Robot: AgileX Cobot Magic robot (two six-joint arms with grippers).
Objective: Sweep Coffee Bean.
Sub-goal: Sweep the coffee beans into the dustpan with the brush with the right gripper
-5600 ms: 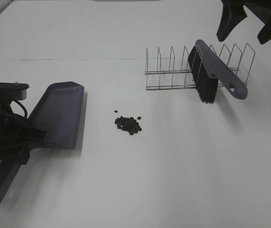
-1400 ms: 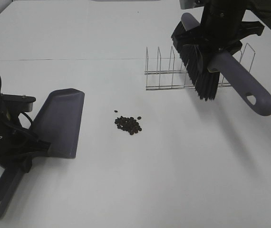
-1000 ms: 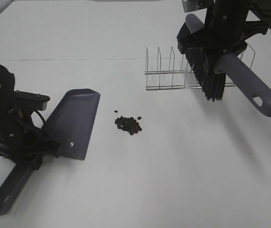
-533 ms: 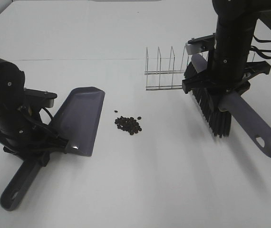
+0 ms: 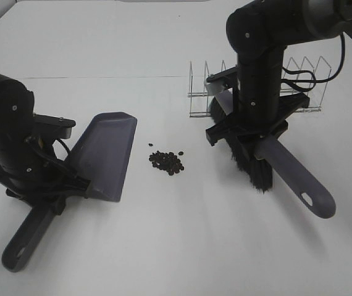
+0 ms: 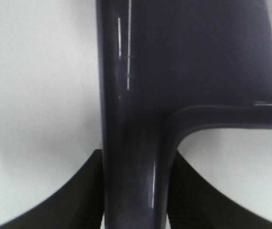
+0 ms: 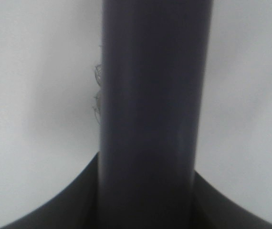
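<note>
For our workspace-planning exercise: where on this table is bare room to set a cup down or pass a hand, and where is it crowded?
Free: the near table strip between dustpan handle and brush handle; the far stretch behind dustpan and wire rack. Crowded: the gaps either side of the coffee beans, and around the rack.

The left arm (image 5: 6,123) stands at the left of the exterior view, black and bent, its wrist turned down toward the table. The left gripper (image 5: 45,198) is clamped on the dustpan handle (image 6: 131,143) (the wrist view shows a dark finger (image 6: 74,195) pressed against each side of it). The right arm (image 5: 259,55) reaches in from the upper right and hangs nearly upright, wrist pointing straight down. The right gripper (image 5: 250,132) is closed around the brush handle (image 7: 150,95), its fingers (image 7: 69,205) flanking the handle on both sides.
</note>
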